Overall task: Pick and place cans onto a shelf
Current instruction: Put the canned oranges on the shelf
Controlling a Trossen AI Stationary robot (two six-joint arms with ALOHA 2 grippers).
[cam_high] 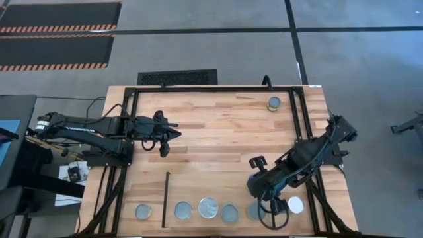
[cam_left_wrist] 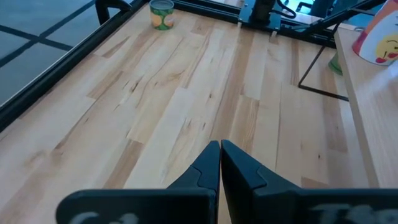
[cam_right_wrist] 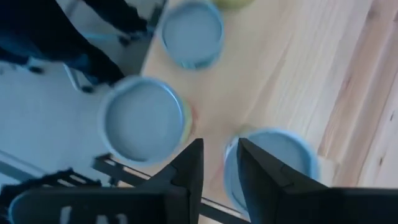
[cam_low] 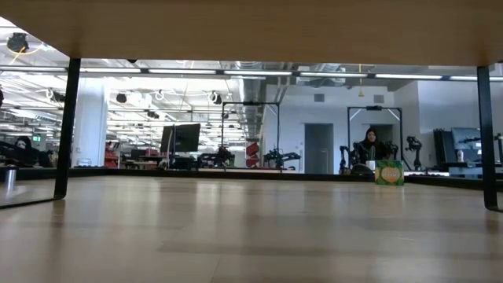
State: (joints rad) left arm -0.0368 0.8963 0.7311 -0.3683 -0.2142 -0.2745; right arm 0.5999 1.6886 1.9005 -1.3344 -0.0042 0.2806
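So, from the high view: the right gripper (cam_high: pixel 275 213) is down over the near-edge row of cans on the worktop (cam_high: pixel 218 142), right above the can (cam_high: pixel 255 210) in fifth spot, next to the white-topped can (cam_high: pixel 295 205). One lone can (cam_high: pixel 273 103) sits far off by the back rail. The left gripper (cam_high: pixel 173 134) waits mid-table, well apart from everything.

Low view shows me wood, the room and the lone can at the back right.

Left wrist view: its fingers (cam_left_wrist: pixel 211 165) are pressed together, holding nothing, lone can far ahead.

Right wrist view: fingers (cam_right_wrist: pixel 191 165) a little parted and empty, one can top (cam_right_wrist: pixel 268 163) just beside them, axis upright. I'd say the right arm is nearer.
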